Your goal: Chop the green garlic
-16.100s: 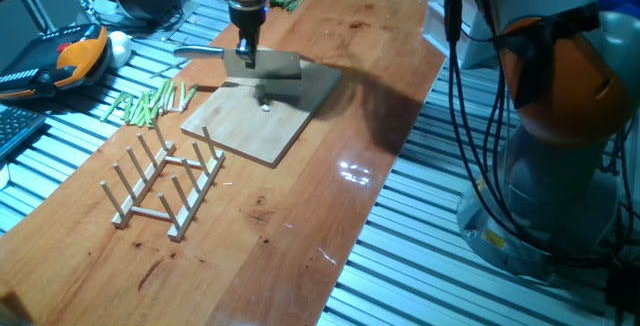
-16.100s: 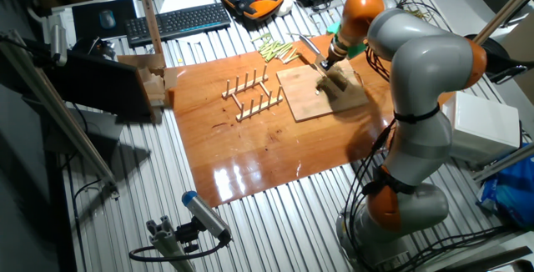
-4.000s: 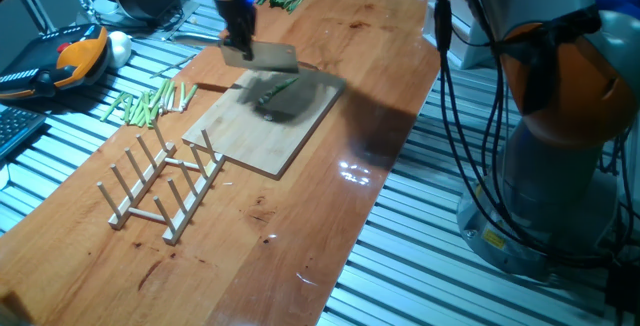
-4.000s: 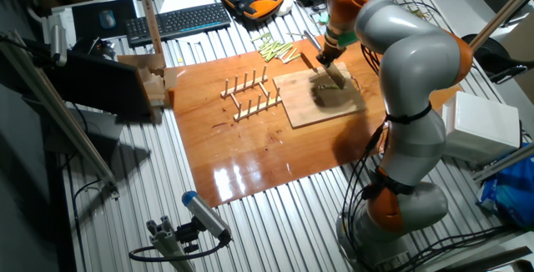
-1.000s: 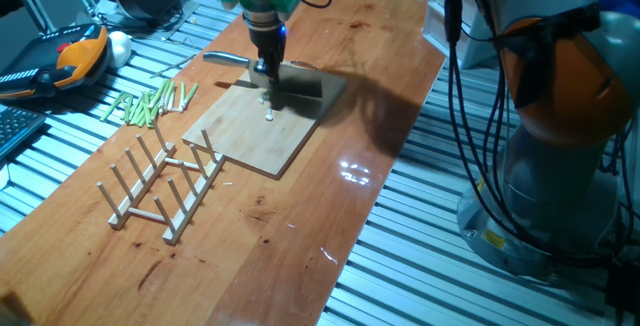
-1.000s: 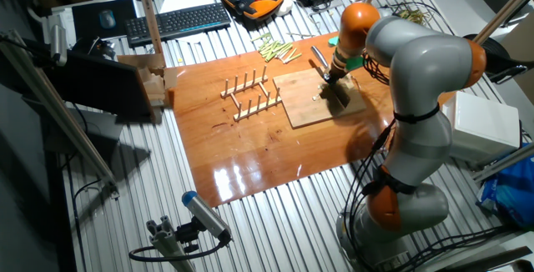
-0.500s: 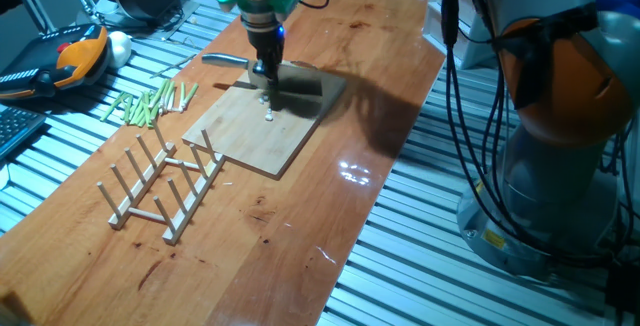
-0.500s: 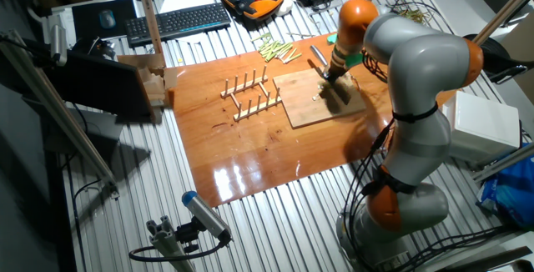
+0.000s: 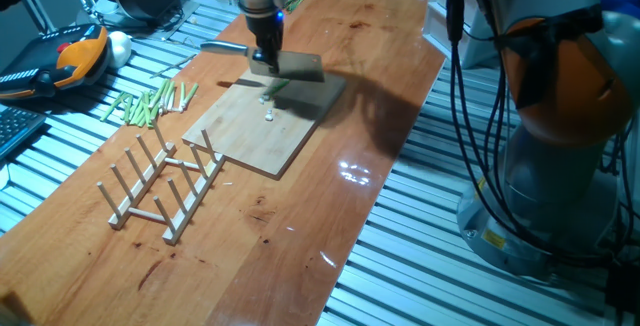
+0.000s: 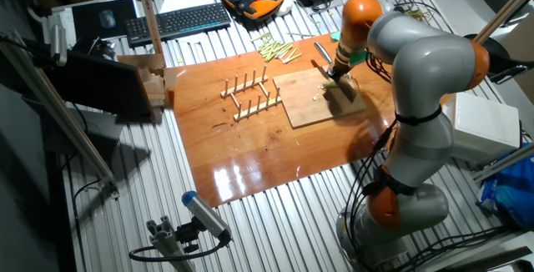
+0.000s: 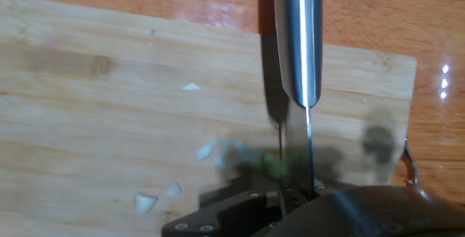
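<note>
Gripper point(image 9: 265, 58) clamped on knife point(image 9: 297, 64) blade near the handle, blade just above cutting board point(image 9: 240, 136). Green garlic point(image 9: 274, 89) on board under blade, whitish bits beside it; contact probably none, view blurred.

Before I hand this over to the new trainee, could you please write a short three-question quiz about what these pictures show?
1. True or false: the knife held by the gripper is over the cutting board.
2. The heap of green sticks lies: A) on the board, B) on the table beside the board, C) in the wooden rack.
3. Fill in: small whitish bits of green garlic lie on the ____.

Key: 1 true; 2 B; 3 cutting board.
</note>
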Tool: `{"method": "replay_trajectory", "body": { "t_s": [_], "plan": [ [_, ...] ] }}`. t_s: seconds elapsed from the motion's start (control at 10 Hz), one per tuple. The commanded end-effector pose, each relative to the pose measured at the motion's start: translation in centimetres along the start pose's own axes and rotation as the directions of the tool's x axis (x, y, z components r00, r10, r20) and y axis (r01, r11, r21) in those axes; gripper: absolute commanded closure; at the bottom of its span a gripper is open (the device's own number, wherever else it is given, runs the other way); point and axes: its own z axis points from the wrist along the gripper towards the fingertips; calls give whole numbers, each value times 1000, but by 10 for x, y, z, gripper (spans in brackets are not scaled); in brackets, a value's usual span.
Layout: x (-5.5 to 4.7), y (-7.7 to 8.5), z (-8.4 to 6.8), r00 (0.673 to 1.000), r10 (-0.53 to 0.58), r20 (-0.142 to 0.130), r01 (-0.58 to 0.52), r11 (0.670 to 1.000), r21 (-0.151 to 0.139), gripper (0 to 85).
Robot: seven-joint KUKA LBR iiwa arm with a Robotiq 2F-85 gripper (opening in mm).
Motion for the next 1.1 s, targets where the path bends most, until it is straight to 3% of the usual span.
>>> {"method": "replay_trajectory", "body": {
  "t_s": [0.0, 0.3, 0.6, 0.8, 1.0],
  "plan": [
    [2, -2, 3, 1000, 0, 5, 0, 1000, -3, 850],
    [2, 0, 17, 1000, 4, 31, -3, 1000, -8, 850],
    [-5, -2, 33, 998, -1, 56, 2, 1000, -20, 850],
    [-11, -1, 34, 998, -1, 64, 2, 1000, -20, 850],
    [-17, -1, 26, 999, -3, 51, 4, 1000, -14, 850]
  ]
}}
